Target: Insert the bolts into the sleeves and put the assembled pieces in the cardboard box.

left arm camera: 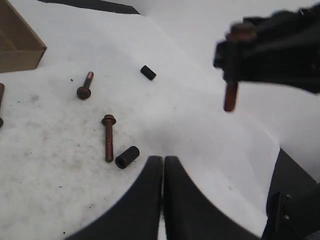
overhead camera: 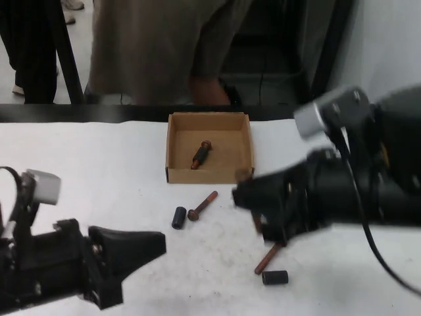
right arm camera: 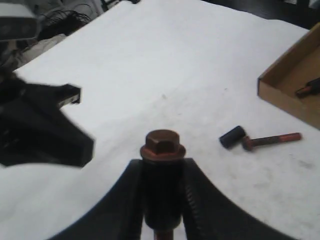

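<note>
Left wrist view: bolt point(left arm camera: 230, 97) vertical, head up

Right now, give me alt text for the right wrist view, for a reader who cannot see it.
The right gripper holds a copper-coloured bolt upright, hex head above its fingers. Beyond, on the white bench, a loose bolt lies beside a black sleeve, near a cardboard box.

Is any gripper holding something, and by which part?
The right gripper holds a bolt just under its head; the left gripper holds nothing.
</note>
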`<control>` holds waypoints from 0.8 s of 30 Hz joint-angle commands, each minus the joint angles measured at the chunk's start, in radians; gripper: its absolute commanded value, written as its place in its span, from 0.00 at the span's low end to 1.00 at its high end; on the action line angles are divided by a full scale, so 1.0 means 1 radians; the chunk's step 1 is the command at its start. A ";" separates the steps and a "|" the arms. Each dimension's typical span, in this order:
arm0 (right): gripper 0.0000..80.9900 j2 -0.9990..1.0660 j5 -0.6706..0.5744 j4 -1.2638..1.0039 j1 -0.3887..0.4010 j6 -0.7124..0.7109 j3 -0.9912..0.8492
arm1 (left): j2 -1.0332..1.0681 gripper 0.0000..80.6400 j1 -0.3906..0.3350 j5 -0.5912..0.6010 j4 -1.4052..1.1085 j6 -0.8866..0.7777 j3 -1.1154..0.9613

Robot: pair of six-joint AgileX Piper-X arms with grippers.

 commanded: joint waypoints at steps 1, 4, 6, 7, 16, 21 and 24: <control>0.00 0.068 -0.003 0.046 -0.049 -0.034 -0.092 | -0.007 0.01 -0.024 -0.037 0.014 0.009 -0.002; 0.00 0.156 -0.003 0.102 -0.088 -0.047 -0.188 | -0.007 0.01 -0.055 -0.086 0.042 0.002 -0.002; 0.00 0.225 -0.005 0.144 -0.112 -0.065 -0.256 | -0.007 0.01 -0.065 -0.110 0.063 -0.014 -0.002; 0.00 0.262 -0.005 0.172 -0.124 -0.074 -0.296 | -0.007 0.01 -0.065 -0.113 0.081 -0.036 -0.004; 0.00 0.585 -0.011 0.377 -0.195 -0.131 -0.700 | -0.007 0.01 -0.065 -0.108 0.126 -0.059 -0.028; 0.00 0.763 -0.011 0.463 -0.226 -0.137 -0.932 | -0.007 0.01 -0.065 -0.108 0.126 -0.057 -0.037; 0.00 0.858 -0.011 0.522 -0.239 -0.137 -1.070 | -0.007 0.01 -0.065 -0.113 0.126 -0.051 -0.037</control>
